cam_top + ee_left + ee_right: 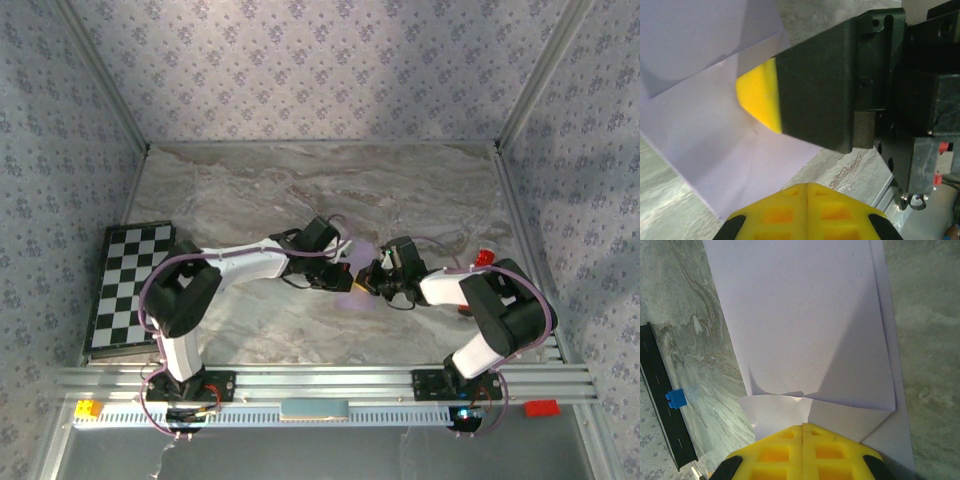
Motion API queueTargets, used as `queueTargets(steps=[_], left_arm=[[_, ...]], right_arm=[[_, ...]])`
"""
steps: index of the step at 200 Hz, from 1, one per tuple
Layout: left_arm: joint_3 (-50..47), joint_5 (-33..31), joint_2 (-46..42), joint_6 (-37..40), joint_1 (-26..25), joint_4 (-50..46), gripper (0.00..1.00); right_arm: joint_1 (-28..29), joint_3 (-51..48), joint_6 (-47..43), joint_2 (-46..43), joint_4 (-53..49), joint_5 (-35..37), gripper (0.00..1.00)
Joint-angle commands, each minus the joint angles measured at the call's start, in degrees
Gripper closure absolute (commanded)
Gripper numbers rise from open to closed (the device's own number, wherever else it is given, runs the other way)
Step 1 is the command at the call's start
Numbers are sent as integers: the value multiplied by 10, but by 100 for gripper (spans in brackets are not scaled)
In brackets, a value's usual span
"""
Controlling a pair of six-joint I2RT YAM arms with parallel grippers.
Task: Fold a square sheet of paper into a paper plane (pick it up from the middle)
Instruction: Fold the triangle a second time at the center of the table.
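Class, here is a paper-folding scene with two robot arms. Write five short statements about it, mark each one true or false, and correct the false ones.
1. The lilac paper already carries folds. True.
2. The left tool and the right tool are both shut. True.
3. The chequered board lies on the right side of the table. False: it lies at the table's left edge.
4. The blue cube sits on the paper. False: it lies off the paper, against a black strip.
5. The two tools face each other over the paper. True.
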Motion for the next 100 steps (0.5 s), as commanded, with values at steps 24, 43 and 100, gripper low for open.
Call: queueTargets(steps=[24, 43, 100], left_arm=[[24, 17, 48, -1, -10, -15, 100], [18, 12, 58, -1, -10, -16, 100], [-35, -12, 51, 3, -7, -6, 100]], right_arm=[[-7, -21, -3, 13, -62, 41, 100], [-7, -21, -4, 13, -63, 41, 100], [-9, -22, -6, 16, -66, 42, 100]])
